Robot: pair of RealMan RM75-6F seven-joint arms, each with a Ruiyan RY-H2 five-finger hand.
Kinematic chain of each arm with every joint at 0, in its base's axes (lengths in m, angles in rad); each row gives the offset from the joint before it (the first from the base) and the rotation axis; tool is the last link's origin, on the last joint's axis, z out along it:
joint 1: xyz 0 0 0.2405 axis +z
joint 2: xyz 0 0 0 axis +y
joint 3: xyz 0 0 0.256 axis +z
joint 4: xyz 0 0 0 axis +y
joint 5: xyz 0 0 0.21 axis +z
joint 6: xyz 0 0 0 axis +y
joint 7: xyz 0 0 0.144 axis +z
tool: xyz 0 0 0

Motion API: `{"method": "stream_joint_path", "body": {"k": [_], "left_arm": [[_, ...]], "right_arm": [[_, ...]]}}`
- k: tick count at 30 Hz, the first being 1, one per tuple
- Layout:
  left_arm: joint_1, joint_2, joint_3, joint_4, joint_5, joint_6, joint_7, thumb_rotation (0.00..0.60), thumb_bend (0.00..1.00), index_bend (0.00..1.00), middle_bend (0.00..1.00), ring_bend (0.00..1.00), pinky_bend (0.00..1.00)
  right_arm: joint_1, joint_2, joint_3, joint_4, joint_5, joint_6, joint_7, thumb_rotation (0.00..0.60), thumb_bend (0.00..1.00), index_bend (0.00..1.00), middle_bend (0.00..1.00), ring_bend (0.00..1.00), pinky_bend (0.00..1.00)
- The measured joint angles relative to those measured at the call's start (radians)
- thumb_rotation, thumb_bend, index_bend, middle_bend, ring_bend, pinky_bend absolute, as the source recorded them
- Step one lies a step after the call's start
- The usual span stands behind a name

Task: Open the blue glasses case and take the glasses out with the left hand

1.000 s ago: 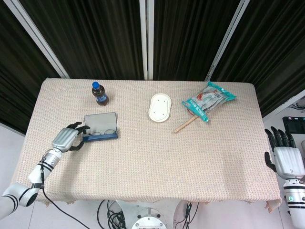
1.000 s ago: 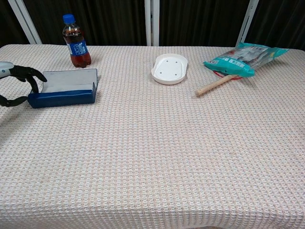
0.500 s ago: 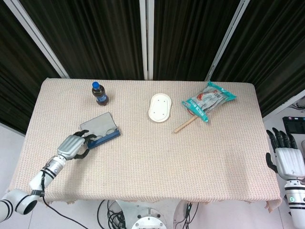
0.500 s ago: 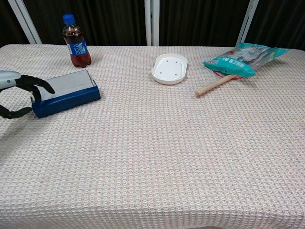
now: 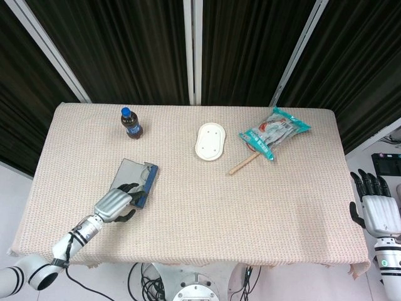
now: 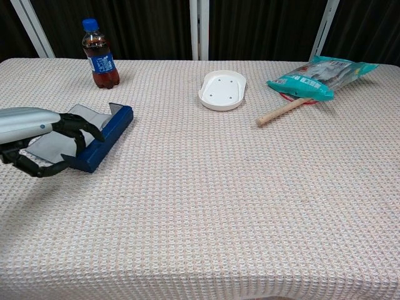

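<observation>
The left hand [image 5: 114,204] lies on the woven beige tabletop [image 5: 207,213] at its near left, dark fingers [image 6: 74,127] curled around the near end of the blue glasses case [image 5: 136,179], gripping it. The case sits open and turned at an angle, its grey lining facing up and its blue wall toward the middle of the tabletop; whether glasses lie inside cannot be told. Beyond it, near the far edge, a small cola bottle [image 6: 99,54] stands upright with a blue cap and a blue label whose writing is too small to read. Near the middle of the far side rests a white oval dish [image 6: 222,90], and to its right a teal snack bag [image 6: 322,76] with print that cannot be made out lies over the end of a wooden stick [image 6: 281,111]. The right hand [image 5: 378,207] hangs off the right edge of the tabletop, fingers apart and holding nothing
</observation>
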Motion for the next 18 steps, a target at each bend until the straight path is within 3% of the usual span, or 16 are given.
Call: {"method": "stream_joint_path", "body": {"k": [7,18], "left_arm": [[-0.044,-0.044,-0.007,-0.008,0.037,-0.014,0.02,0.6,0.48,0.19,0.41,0.07,0.2],[-0.136,-0.118,-0.058,0.067,0.03,-0.08,0.026,0.6,0.48,0.18,0.4,0.07,0.2]], "right_arm": [[0.0,-0.007,-0.003,0.016,-0.001,-0.008,0.019,0.6,0.5,0.0,0.0,0.0,0.0],[-0.005,-0.01,-0.003,0.035,0.004,-0.013,0.044,0.6,0.5,0.0,0.0,0.0,0.0]]}}
